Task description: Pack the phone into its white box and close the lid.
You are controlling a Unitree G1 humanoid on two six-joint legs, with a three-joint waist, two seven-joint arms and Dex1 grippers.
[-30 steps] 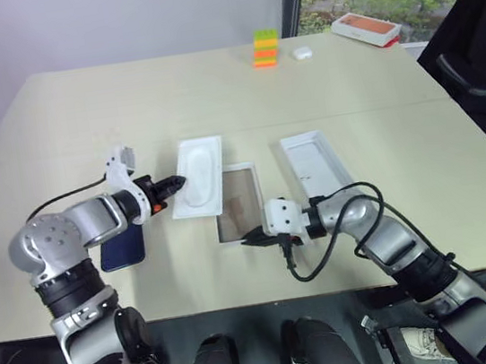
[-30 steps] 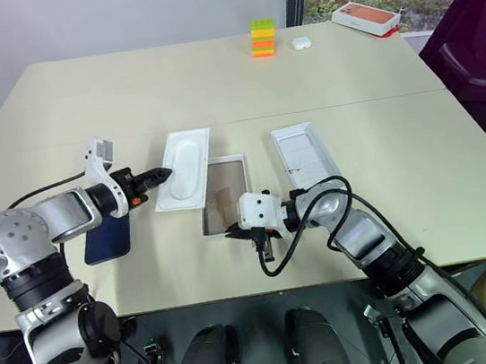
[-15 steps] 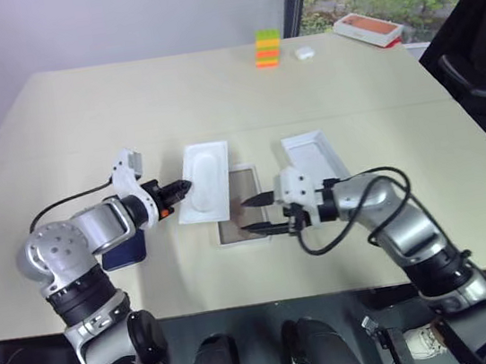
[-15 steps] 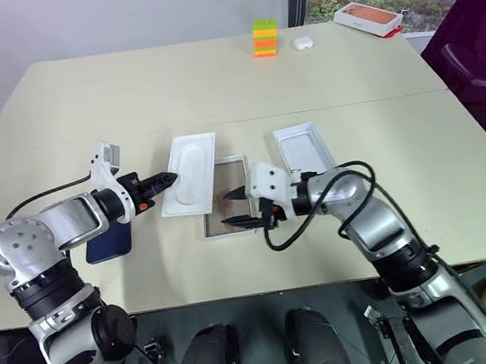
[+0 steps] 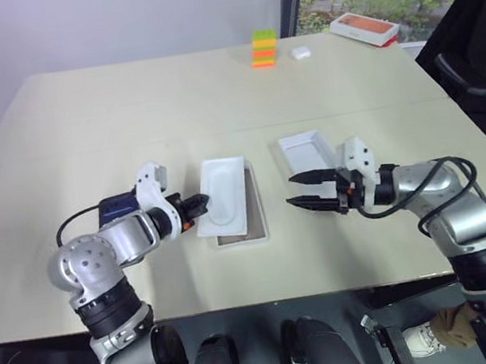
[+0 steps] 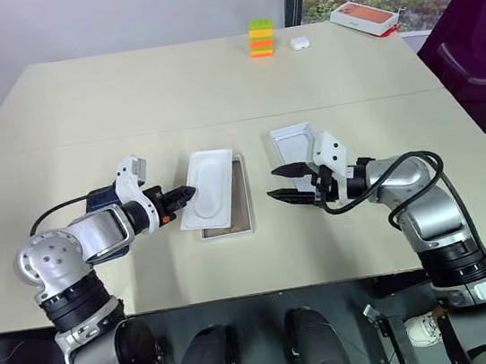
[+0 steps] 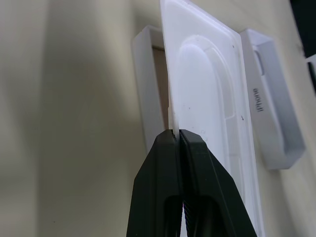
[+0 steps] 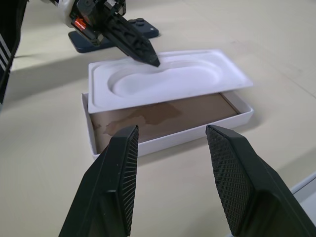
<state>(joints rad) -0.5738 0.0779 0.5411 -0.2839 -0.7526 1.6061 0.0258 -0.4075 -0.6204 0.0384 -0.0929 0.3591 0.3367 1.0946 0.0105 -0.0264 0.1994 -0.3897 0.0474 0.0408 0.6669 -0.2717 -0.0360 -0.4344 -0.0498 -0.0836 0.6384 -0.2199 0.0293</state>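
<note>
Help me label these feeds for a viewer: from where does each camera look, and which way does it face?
Left and right eye views: on the head, looking forward and down over the table; both arms show.
Left wrist view: on the left arm, looking along the left hand, shut on the white insert above the white box.
Right wrist view: on the right arm, looking past the open right hand at the box, the left hand and the phone.
All views share the insert.

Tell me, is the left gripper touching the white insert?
Touching. In the left wrist view, the left gripper has its fingers pinched shut on the edge of the insert, over the box.
</note>
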